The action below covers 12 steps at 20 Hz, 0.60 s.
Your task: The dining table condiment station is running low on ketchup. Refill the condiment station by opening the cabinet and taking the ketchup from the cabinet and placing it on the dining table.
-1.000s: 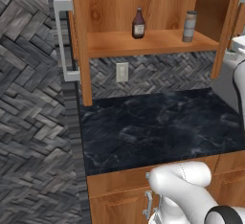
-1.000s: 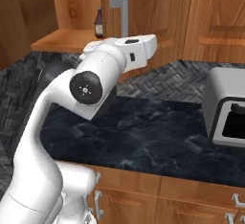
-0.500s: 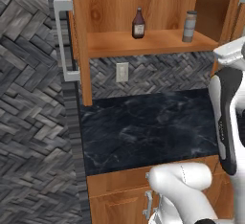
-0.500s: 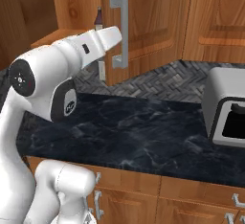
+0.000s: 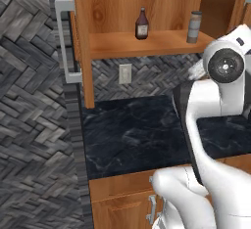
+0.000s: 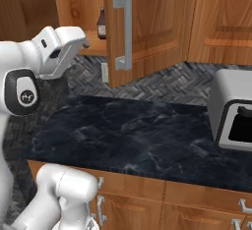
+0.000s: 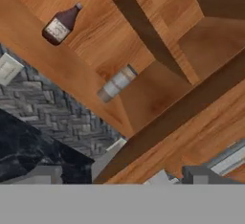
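Left base view shows us the cabinet [image 5: 81, 42] open, the ketchup [image 5: 141, 24] upright on its shelf at about twelve o'clock, a grey can [image 5: 194, 27] toward one o'clock. Our gripper [image 7: 115, 177] is spread, empty; next we reach for the bottle

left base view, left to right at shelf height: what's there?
Long silver bar handle of the open reddish-brown cabinet door → small dark maroon ketchup bottle on the wooden shelf → taller grey cylindrical can → white robot arm's round dark joint.
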Tool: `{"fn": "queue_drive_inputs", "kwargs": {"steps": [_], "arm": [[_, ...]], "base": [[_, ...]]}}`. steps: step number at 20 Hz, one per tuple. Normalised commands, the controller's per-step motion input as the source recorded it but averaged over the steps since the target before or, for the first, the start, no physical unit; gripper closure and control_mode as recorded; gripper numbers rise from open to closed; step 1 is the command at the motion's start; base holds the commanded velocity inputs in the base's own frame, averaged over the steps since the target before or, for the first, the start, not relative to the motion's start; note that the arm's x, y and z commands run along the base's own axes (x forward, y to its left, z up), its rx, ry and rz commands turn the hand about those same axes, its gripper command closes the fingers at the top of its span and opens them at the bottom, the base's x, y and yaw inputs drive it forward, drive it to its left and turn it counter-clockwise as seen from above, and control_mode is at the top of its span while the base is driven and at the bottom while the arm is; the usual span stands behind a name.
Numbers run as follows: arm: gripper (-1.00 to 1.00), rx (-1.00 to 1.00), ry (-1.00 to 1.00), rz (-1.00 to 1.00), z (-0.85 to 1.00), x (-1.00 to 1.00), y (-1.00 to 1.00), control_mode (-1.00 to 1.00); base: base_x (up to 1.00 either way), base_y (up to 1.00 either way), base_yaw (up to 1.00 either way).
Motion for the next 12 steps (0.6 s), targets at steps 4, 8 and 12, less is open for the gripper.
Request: {"fn": "queue_drive_inputs", "kwargs": {"steps": [4, 8, 12], "arm": [[-1.0, -0.09, 0.24, -0.15, -0.31, 0.76, -0.14, -1.0], [-1.0, -0.02, 0.2, -0.07, -0.46, 0.93, -0.32, -1.0], [-1.0, 0.0, 0.1, -0.02, -0.37, 0.66, -0.59, -1.0]], "base": [[0.0, 0.0, 0.0], [0.0, 0.0, 0.0], [0.0, 0.0, 0.0]]}}
